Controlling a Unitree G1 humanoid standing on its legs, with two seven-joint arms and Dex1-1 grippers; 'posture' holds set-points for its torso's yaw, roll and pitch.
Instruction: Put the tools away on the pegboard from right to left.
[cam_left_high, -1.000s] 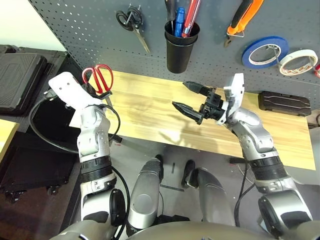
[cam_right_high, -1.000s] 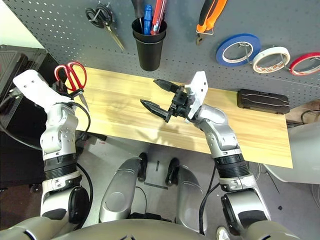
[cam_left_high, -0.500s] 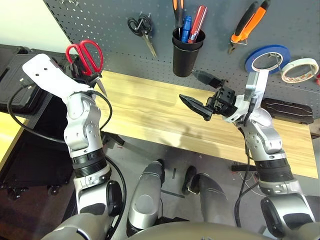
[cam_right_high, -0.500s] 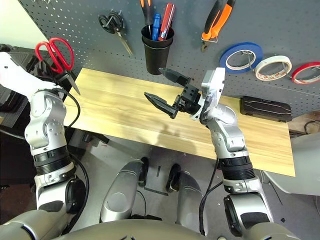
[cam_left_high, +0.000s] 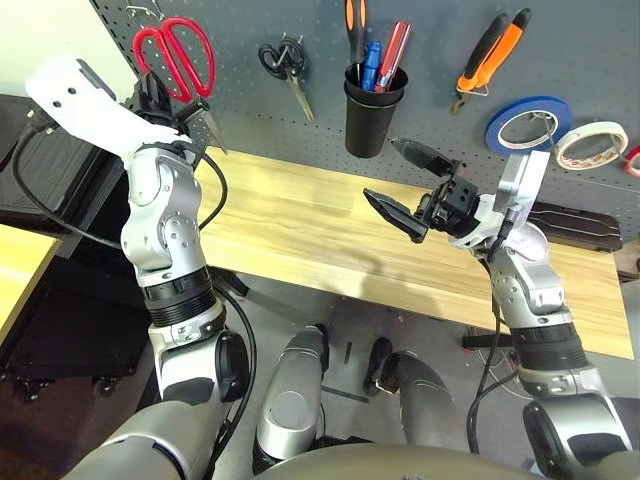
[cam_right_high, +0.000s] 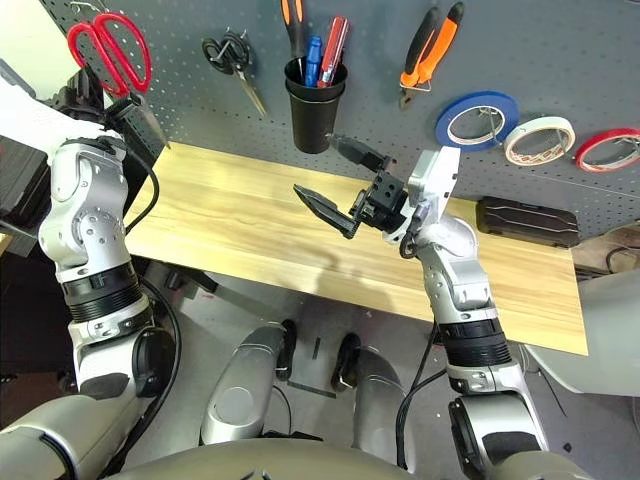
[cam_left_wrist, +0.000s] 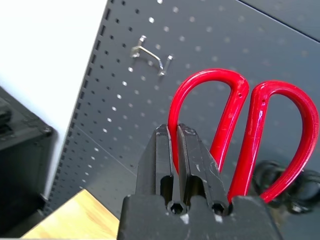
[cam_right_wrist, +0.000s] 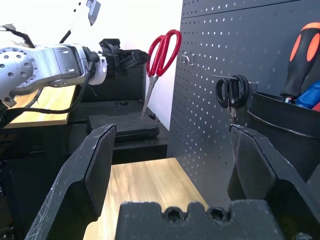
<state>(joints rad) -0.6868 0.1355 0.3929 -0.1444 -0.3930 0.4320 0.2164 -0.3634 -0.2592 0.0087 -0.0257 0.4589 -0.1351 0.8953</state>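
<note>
the left end effector (cam_left_wrist: 176, 145) is raised up beside the pegboard (cam_left_high: 420, 30), its two black fingers pressed together on one handle loop of the red-handled scissors (cam_left_high: 175, 55). the scissors hang from that grip with the red loops uppermost and the blades pointing down and to the robot's right, in front of the board's upper left area. in the left wrist view a bare metal hook (cam_left_wrist: 150, 54) juts from the board just beyond the red loops; whether the scissors touch the board cannot be told.

the right end effector (cam_left_high: 408, 183) hovers above the wooden table (cam_left_high: 300, 225), fingers spread wide and holding nothing, pointing toward the robot's left.

on the pegboard, from the robot's right going left: the cream-white tape roll (cam_left_high: 595, 143) hangs on a hook, with a blue tape roll (cam_left_high: 530, 115) just beside it and a red tape roll (cam_right_high: 605, 148) on its other side. the orange-and-black-handled pliers (cam_left_high: 490, 50) hang further left. a black cup (cam_left_high: 373, 108) holds the orange-and-black-handled screwdriver (cam_left_high: 355, 15) along with a blue and a red tool. black-handled scissors (cam_left_high: 285, 65) hang left of the cup, between it and the red-handled pair.

a black case (cam_left_high: 580, 222) lies at the table's far right end, against the board
</note>
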